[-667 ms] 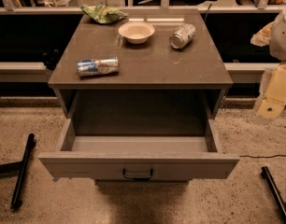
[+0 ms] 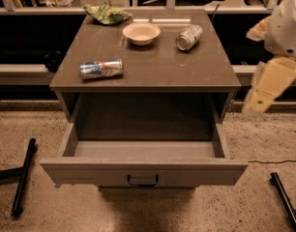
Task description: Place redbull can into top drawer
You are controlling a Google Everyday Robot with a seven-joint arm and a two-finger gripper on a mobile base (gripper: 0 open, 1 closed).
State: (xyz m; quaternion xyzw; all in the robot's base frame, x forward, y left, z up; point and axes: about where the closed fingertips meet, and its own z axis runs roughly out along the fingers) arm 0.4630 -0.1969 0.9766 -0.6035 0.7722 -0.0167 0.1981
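Since the earlier frame the gripper [image 2: 259, 98] has drifted a little inward, toward the top drawer's [image 2: 143, 172] right end. The can, bowl and drawer lie as they did. The gripper hangs off that right end, higher than the drawer front and well apart from it. It is open, and the can is not in it.

The redbull can [image 2: 101, 68] lies on its side on the cabinet top [image 2: 157, 66], above and behind the drawer, over its left half and near the top's front edge.

We judge the step in hand to be the reach for that can. It lies with its long axis roughly parallel to the drawer front, so we should close across its narrow body and not end to end. We should come down from above, since a sideways nudge could roll it forward off the edge. The stubbier silver can [image 2: 189, 37] lies over the drawer's right half, further back, and is not ours to take.

The drawer stands pulled well out and we see nothing inside it, so any spot on its floor would take the can. The bowl [image 2: 141, 33], behind the drawer's middle, also looks empty. A green bag [image 2: 107, 14] sits at the back, over the left half.
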